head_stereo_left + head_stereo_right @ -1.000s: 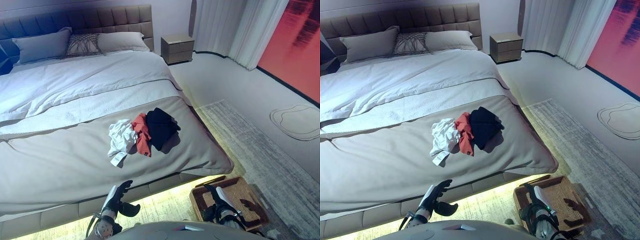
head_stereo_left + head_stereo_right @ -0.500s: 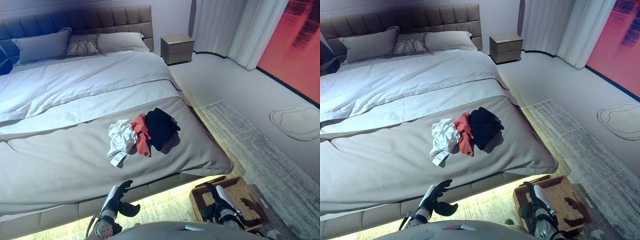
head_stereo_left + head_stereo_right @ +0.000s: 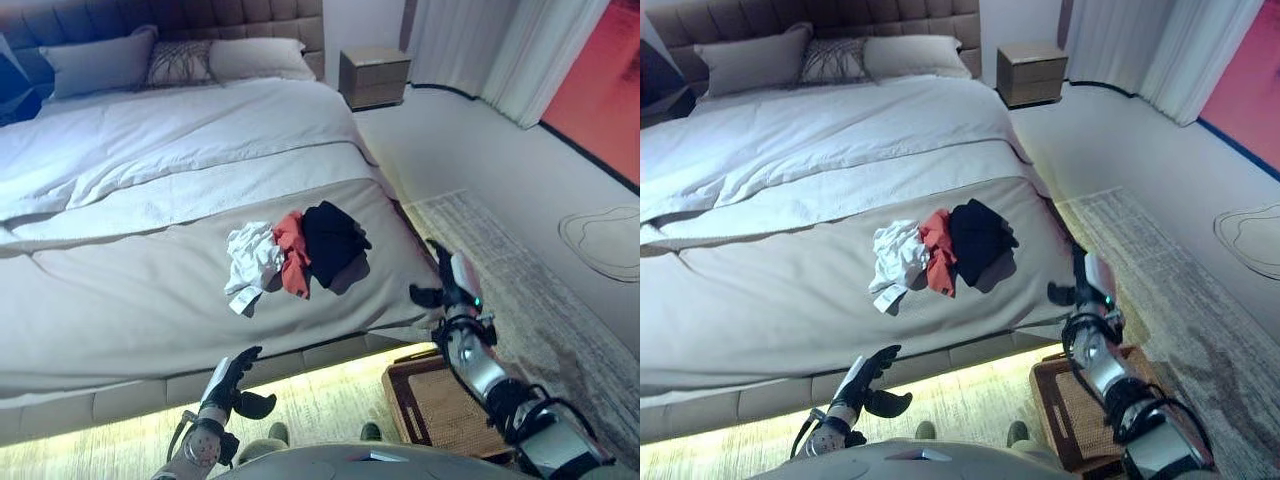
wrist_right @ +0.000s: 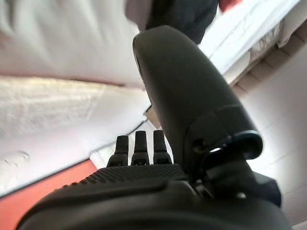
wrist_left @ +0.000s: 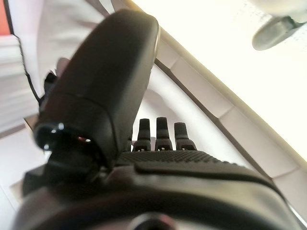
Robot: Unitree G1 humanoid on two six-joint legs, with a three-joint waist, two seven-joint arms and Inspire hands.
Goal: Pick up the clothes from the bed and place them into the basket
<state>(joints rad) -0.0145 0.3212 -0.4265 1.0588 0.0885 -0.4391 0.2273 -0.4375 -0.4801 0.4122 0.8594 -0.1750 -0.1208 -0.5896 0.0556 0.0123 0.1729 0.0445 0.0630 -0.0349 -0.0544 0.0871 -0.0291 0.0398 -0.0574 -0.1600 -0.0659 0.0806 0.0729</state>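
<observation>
Three garments lie bunched on the grey bed cover (image 3: 120, 300): a white one (image 3: 252, 262), a red one (image 3: 292, 247) and a black one (image 3: 331, 238). A woven basket (image 3: 437, 400) stands on the floor by the bed's near right corner. My right hand (image 3: 452, 280) is raised beside that corner, to the right of the clothes, open and empty. My left hand (image 3: 233, 380) hangs low in front of the bed's base, open and empty. In the right wrist view the black garment (image 4: 184, 14) shows past the thumb.
Pillows (image 3: 255, 57) and a headboard are at the bed's far end. A nightstand (image 3: 374, 76) stands to its right, with curtains (image 3: 520, 50) beyond. A grey rug (image 3: 530, 280) covers the floor on the right.
My right hand has risen from over the basket to the bed's near right corner. The camera has shifted, so the whole scene sits higher and tilted. The left hand and clothes stay put.
</observation>
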